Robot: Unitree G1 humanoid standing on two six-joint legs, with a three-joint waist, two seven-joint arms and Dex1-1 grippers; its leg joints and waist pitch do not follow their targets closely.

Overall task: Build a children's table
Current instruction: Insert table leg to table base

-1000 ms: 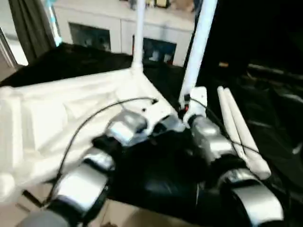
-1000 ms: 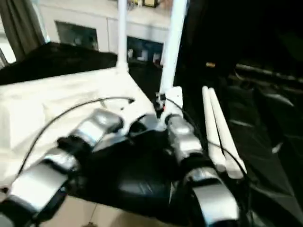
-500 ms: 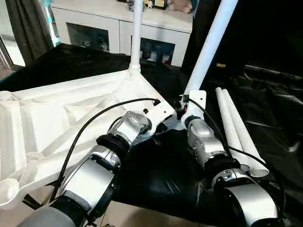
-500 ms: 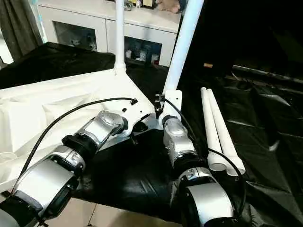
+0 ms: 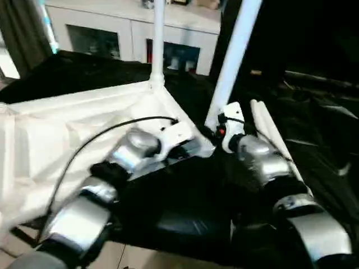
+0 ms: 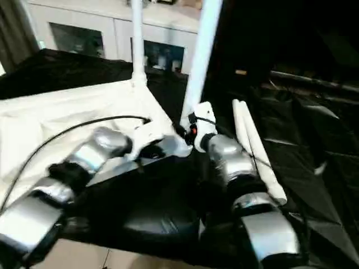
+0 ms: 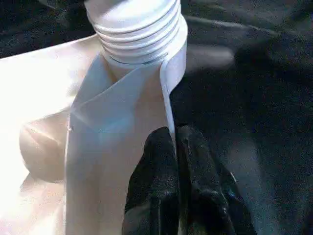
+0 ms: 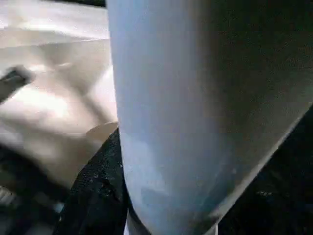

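Observation:
The children's table tabletop (image 5: 56, 129) lies underside up, white and ribbed, on the left of the black-draped table. One white leg (image 5: 156, 39) stands upright in its far corner. My right gripper (image 5: 217, 129) is shut on a second leg (image 5: 233, 61), which leans to the right with its lower end at the tabletop's near right corner; one black finger (image 8: 98, 186) shows beside the tube (image 8: 186, 112). My left gripper (image 7: 175, 142) is shut on the tabletop's thin rim (image 7: 166, 93), just below a threaded corner socket (image 7: 137, 29). Two loose legs (image 5: 268, 131) lie side by side to the right.
The black-draped work table (image 5: 179, 213) runs on to the right in crinkled cloth (image 5: 325, 140). A white cabinet (image 5: 112, 28) stands behind it and a dark curtain (image 5: 22, 33) hangs at the far left. A black cable (image 5: 90, 145) arcs over my left forearm.
The whole picture has shifted slightly, so the head camera has moved. Both grips hold as before, and the held leg still leans at the near right corner.

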